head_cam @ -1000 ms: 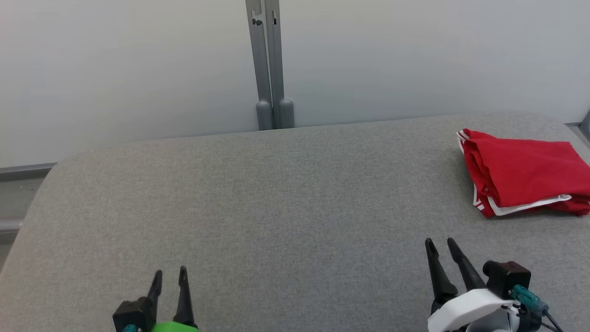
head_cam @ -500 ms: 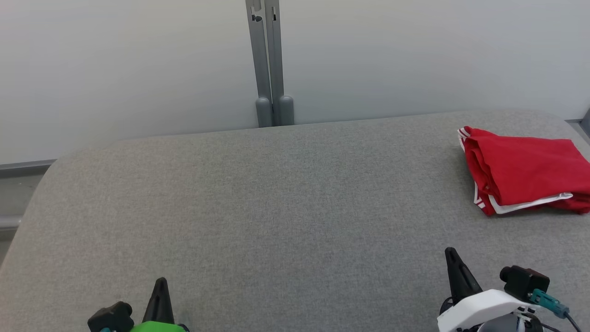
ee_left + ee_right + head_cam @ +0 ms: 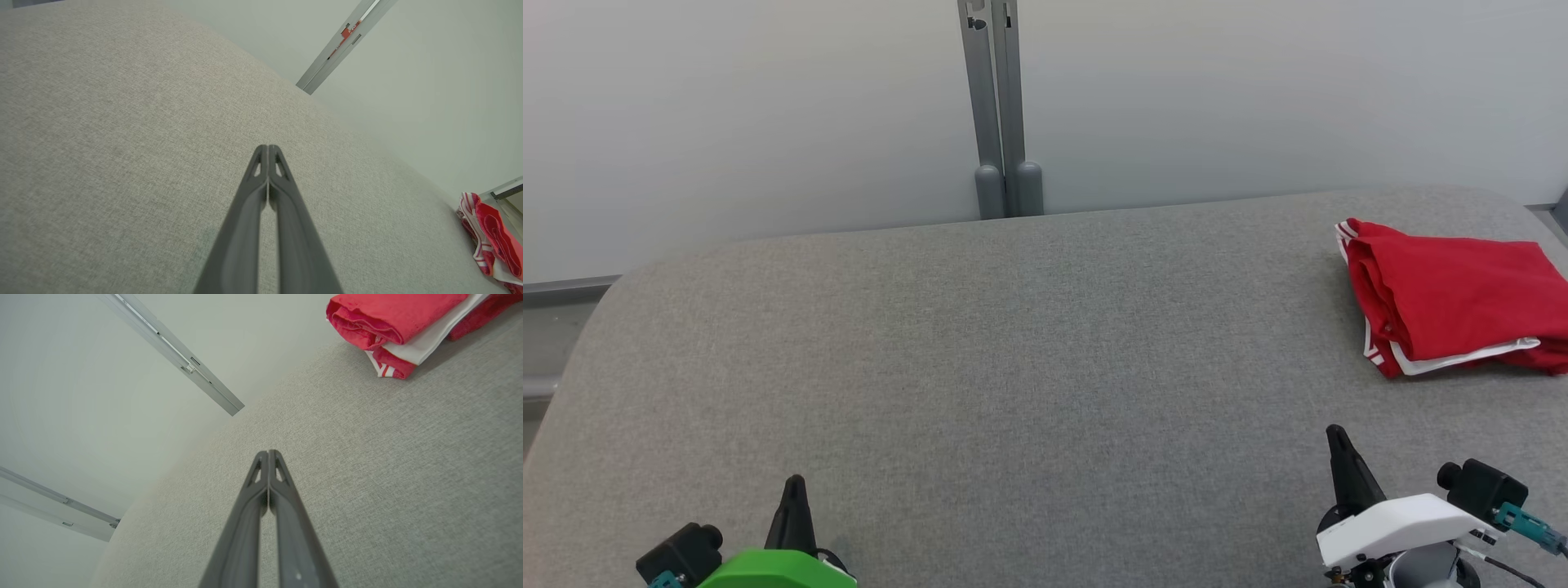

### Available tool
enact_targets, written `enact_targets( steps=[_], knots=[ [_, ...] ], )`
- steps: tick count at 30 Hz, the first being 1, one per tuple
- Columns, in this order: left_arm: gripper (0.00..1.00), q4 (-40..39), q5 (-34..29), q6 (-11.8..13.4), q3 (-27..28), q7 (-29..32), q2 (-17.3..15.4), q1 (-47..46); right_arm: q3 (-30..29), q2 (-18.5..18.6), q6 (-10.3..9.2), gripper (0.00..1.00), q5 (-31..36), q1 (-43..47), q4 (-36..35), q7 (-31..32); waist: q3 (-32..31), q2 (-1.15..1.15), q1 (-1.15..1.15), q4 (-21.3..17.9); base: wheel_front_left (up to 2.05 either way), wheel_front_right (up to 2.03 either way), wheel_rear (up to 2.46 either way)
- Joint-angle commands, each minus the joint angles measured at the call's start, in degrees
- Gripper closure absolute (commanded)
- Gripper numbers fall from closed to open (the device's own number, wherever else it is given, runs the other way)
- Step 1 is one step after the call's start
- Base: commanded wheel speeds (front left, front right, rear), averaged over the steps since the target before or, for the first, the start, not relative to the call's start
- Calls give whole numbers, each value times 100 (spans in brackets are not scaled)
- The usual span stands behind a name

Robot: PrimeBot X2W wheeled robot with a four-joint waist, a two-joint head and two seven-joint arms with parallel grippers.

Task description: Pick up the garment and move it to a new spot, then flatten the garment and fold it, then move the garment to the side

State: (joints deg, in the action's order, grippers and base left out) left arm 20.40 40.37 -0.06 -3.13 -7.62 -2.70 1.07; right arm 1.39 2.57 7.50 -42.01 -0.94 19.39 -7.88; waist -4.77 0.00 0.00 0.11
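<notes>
Red garment (image 3: 1445, 306) folded at far right of surface (image 3: 1013, 367), soft, light and floppy, so probably pinch its thick folded edge; left gripper (image 3: 793, 488) and right gripper (image 3: 1336, 437) fingers pressed together, empty.

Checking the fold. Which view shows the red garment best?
The head view: the red garment lies almost whole on the grey surface, clipped at the picture's right edge. The right wrist view shows its near folded edge close up, cropped at the top; the left wrist view catches a sliver.
</notes>
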Motion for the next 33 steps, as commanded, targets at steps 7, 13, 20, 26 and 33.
enact_targets(
  steps=[7,13,20,26,33],
  knots=[
    [100,-166,665,-114,146,167,-16,-261,-114,23,0,100,-636,-218,-156,179,37,0,0,-1,0,0,0],
    [100,-211,1092,-173,228,288,-17,-315,-178,25,0,100,-1050,-257,-197,298,67,0,0,-2,0,0,0],
    [100,-265,1575,-244,313,417,-19,-367,-251,27,0,100,-1510,-293,-241,434,102,0,0,-2,0,0,0],
    [100,-305,1951,-298,385,522,-20,-414,-309,29,0,100,-1873,-322,-274,537,132,0,0,-3,0,0,0],
    [100,-346,2351,-358,459,637,-21,-457,-370,31,0,100,-2268,-356,-311,648,166,0,0,-4,0,0,0]
  ],
)
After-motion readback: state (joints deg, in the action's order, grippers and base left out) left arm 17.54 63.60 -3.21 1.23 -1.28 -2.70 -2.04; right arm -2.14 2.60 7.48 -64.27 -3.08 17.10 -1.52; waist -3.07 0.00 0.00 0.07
